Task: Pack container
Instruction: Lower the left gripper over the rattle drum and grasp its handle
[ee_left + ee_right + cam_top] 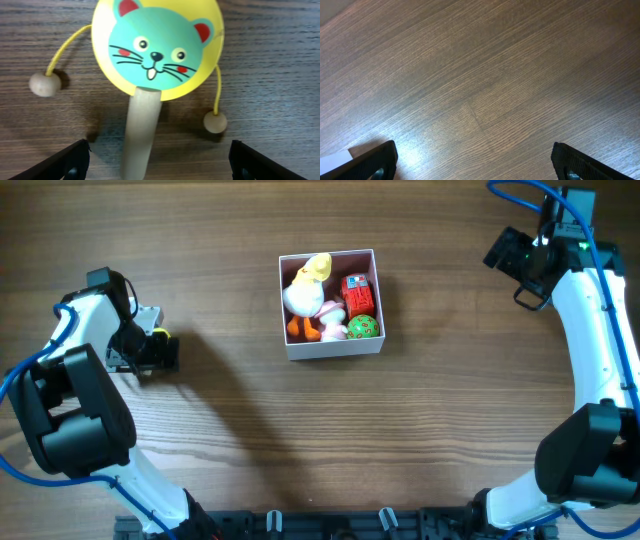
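The container (331, 348) is a small square white box at the table's middle back. It holds a white and yellow duck (307, 288), a red toy (356, 292), a green ball (363, 327) and a pink toy (332, 320). A wooden rattle drum with a teal mouse face on a yellow disc (156, 47) lies on the table under my left gripper (159, 161). The gripper's fingers are open on either side of its wooden handle (140, 135), not touching it. In the overhead view the left gripper (152, 348) is at the far left. My right gripper (475, 162) is open and empty over bare wood; overhead it is at the back right (520, 260).
Two wooden beads on yellow cords (42, 83) (215, 121) hang from the drum's sides. A white corner (335, 161) shows at the lower left of the right wrist view. The table is dark wood (420, 430).
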